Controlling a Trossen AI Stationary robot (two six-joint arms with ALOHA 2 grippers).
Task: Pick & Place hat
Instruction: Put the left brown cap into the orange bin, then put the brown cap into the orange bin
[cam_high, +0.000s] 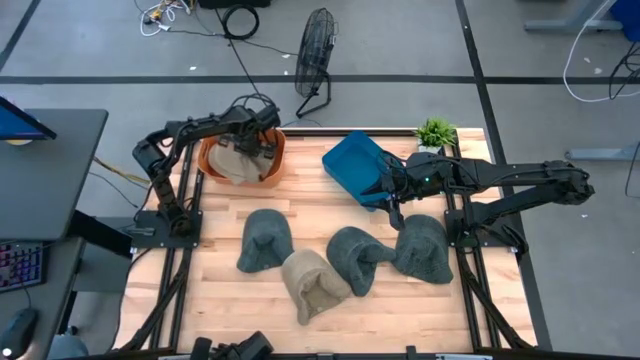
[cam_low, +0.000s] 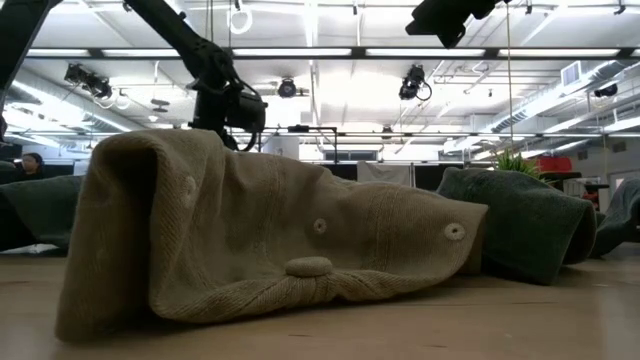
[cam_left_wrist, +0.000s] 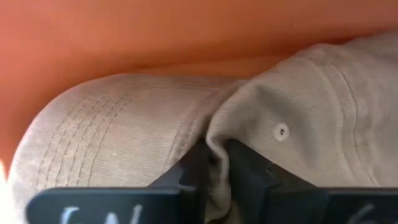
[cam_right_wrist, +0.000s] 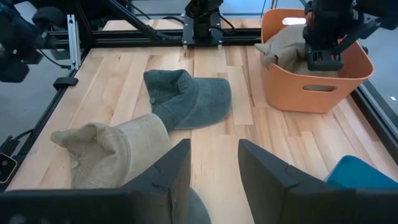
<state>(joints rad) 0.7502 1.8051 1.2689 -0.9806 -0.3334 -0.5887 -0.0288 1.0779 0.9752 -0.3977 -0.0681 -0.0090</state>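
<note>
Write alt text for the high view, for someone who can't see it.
Seen from above, the left gripper pinches a beige hat inside an orange bin at the table's back left. The right gripper, jaws open, hovers by a blue bin. Three grey-green hats and a beige one lie on the wooden table.

A robotics lab occupies an open industrial hall, where a slatted wooden counter (cam_high: 300, 215) sits inside a black metal frame (cam_high: 178, 262) with two dark arms bolted to its sides. Loose cables (cam_high: 240, 20) trail across the grey floor beside a standing fan (cam_high: 314, 55), and a desk (cam_high: 55, 170) with a monitor and a lit keyboard (cam_high: 20, 265) stands just beside the rig. Seen from counter height, long strip lights (cam_low: 300, 52) and ceiling-mounted cameras (cam_low: 415, 80) hang over a wide room of workstations.
</note>
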